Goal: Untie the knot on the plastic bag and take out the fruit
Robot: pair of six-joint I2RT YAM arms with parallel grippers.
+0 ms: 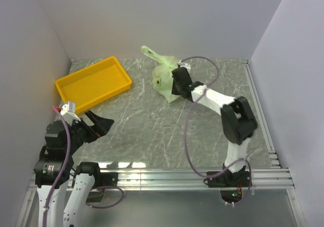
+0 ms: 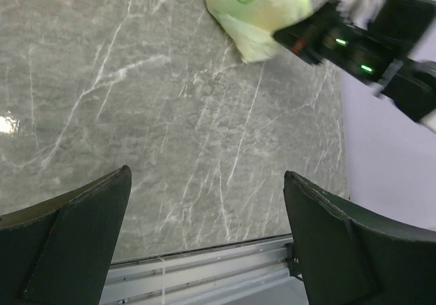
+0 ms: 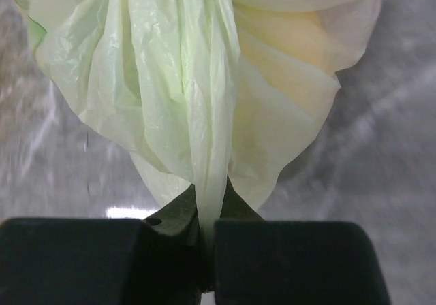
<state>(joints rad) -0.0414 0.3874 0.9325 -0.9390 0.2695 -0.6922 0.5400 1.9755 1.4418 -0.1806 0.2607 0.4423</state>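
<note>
The right claw [image 3: 208, 231] is pinched fully together on a gathered fold of the thin, crinkly, translucent pale green plastic bag [image 3: 184, 94] — the film runs straight down into its closed grip. In the top view this hold sits on the bag's 3 to 4 o'clock side. The knot [image 1: 151, 52], a twisted green tail of tied handle ends, sticks out at the bag's 11 o'clock, apart from that claw.

The left claw [image 2: 204, 240] is spread wide with nothing in it, over the grey marbled surface [image 1: 152, 130] near its 7 o'clock corner, well apart from the bag.

I judge the untying step barely begun: the bag is anchored and the knot looks tied. The next move would call for the left arm to reach toward 1 o'clock and take the tail — a thin, slippery target.

Of the fruit [image 3: 286, 43] only a yellowish shape shows through the film; which piece, I cannot tell.
</note>
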